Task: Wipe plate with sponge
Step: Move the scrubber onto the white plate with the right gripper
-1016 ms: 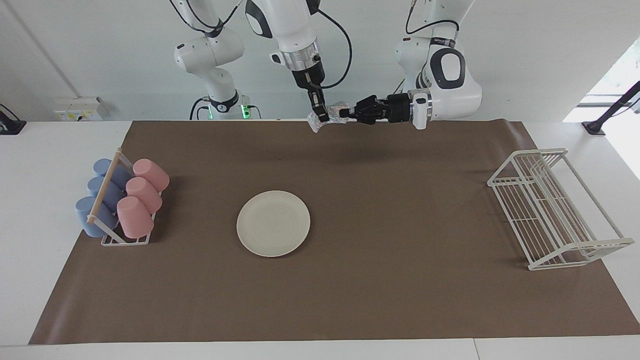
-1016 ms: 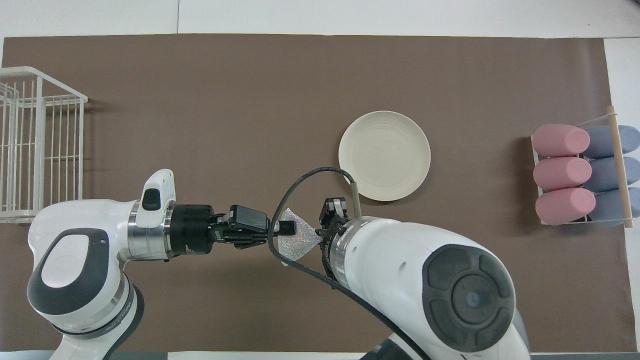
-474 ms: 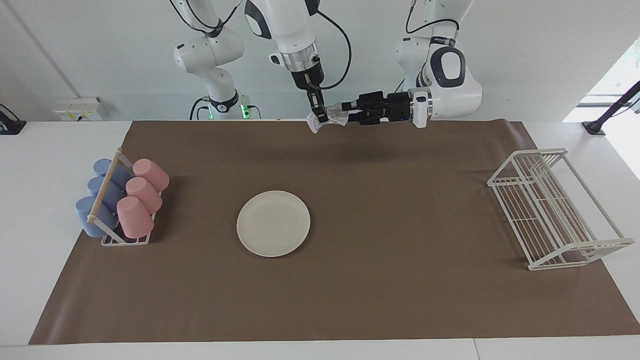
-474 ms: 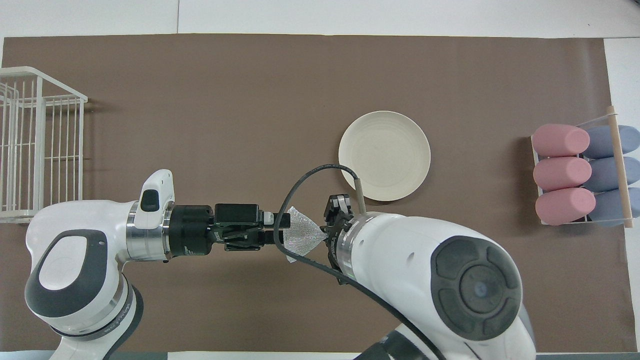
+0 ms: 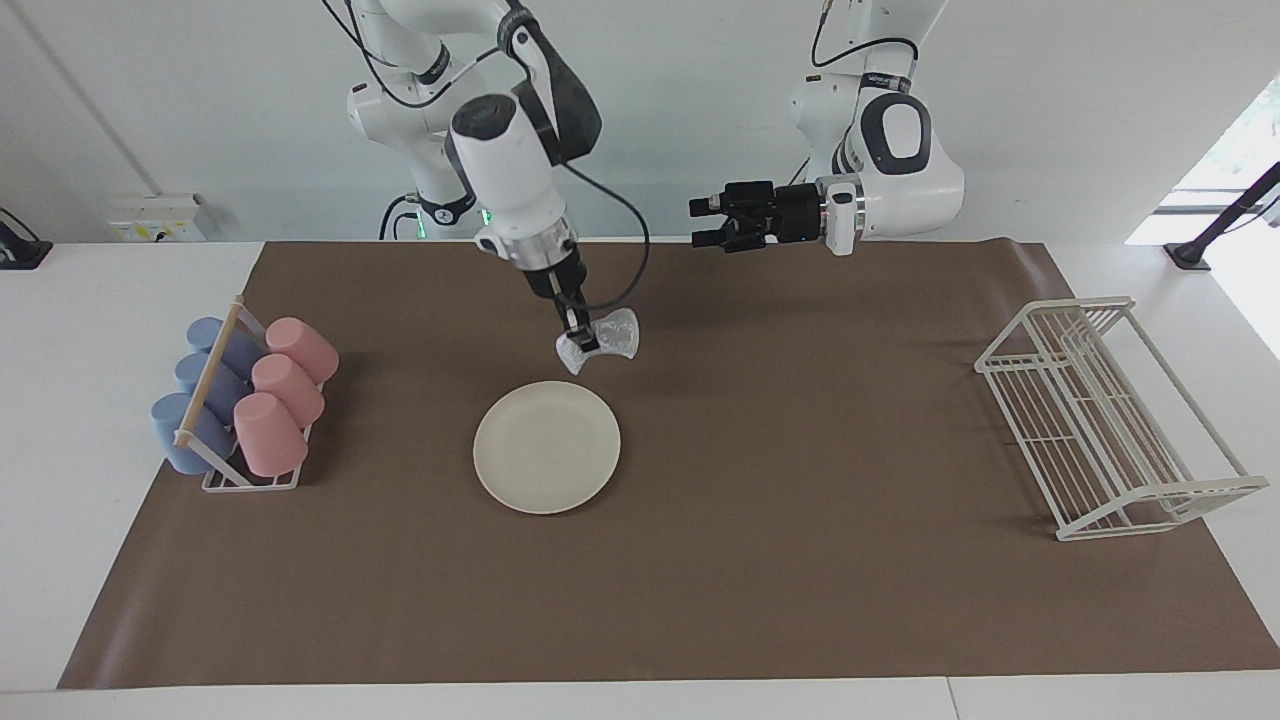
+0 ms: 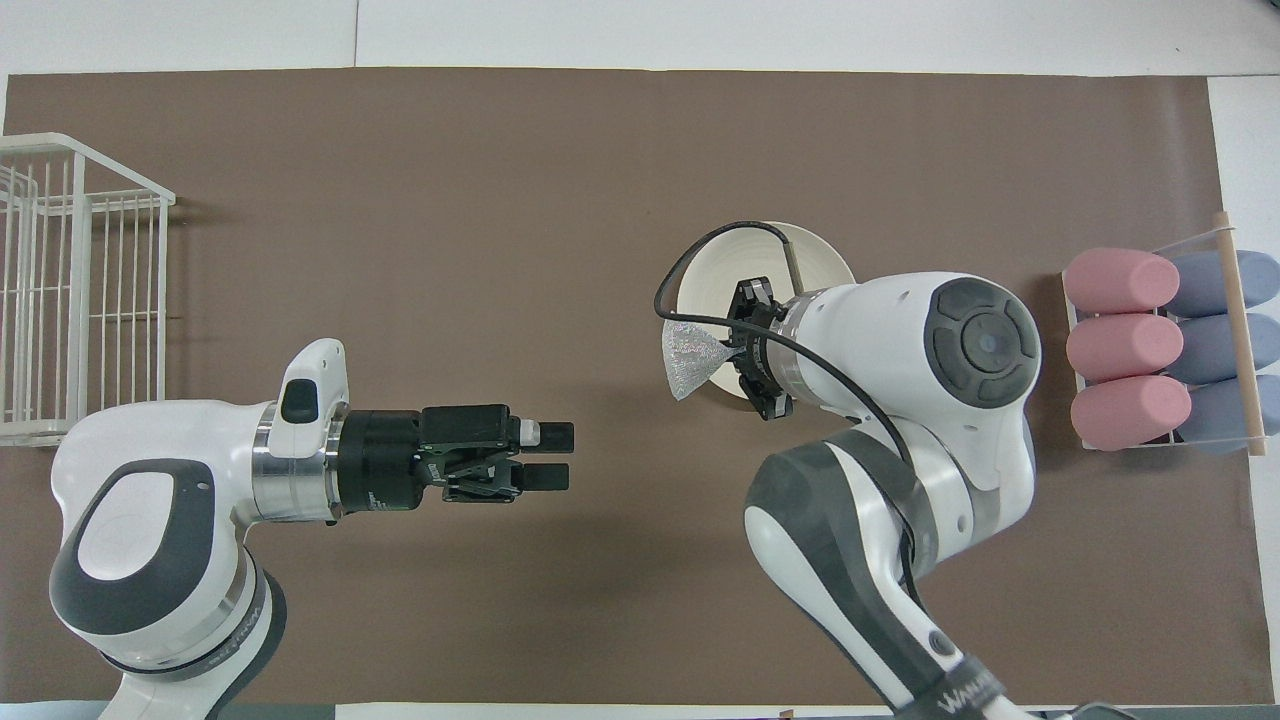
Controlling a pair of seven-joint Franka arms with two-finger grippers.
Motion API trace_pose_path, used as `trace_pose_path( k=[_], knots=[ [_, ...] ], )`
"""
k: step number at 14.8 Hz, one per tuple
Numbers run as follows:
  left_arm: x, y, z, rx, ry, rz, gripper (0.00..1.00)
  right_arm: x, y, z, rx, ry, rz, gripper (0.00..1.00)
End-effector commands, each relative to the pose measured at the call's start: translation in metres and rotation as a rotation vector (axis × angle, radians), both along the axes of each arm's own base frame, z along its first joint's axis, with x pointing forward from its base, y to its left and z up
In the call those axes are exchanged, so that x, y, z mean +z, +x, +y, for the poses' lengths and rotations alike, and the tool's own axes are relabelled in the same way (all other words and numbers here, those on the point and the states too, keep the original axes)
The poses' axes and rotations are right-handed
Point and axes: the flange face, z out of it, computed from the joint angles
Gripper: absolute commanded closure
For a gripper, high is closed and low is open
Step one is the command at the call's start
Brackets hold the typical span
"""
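A round cream-white plate [image 5: 547,447] lies flat and bare near the middle of the surface [image 5: 800,560], on a brown mat [image 5: 800,420], somewhat toward the right arm's end. The sponge [image 5: 607,340], a small silvery, glittery wad, hangs in the air well above the plate's rim on the robots' side, not touching the plate. The right tool [image 5: 580,342] points down and pinches the sponge between fingertips pressed together. The left tool [image 5: 703,222] is held level in the air over the mat, well in from the edge nearest the robots, its fingers spread and holding nothing; this arm waits.

Judging by this, the sponge is in hand and brought close, but wiping has not begun: it has yet to be lowered onto the plate and rubbed across it.

At the right arm's end of the surface a small rack [image 5: 235,440] holds six cups lying on their sides, three pink [image 5: 285,390] and three blue [image 5: 205,385]. At the left arm's end stands a white wire dish rack [image 5: 1100,420] with nothing in it
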Motion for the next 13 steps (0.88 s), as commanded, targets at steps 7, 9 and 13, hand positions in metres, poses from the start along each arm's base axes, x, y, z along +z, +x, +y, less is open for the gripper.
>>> trace_pose_path(
  k=[7,9,13],
  knots=[
    [-0.005,0.024,0.076,-0.052,0.354,-0.148,0.0,-0.113,0.007,-0.033,0.064,-0.03,-0.025,1.0],
    [-0.011,0.027,0.1,-0.097,0.489,-0.184,0.0,-0.128,0.013,-0.049,0.09,-0.043,-0.015,1.0],
    [-0.01,0.041,0.144,-0.173,0.735,-0.253,0.0,-0.139,0.026,-0.093,0.181,-0.071,-0.044,1.0]
  ],
)
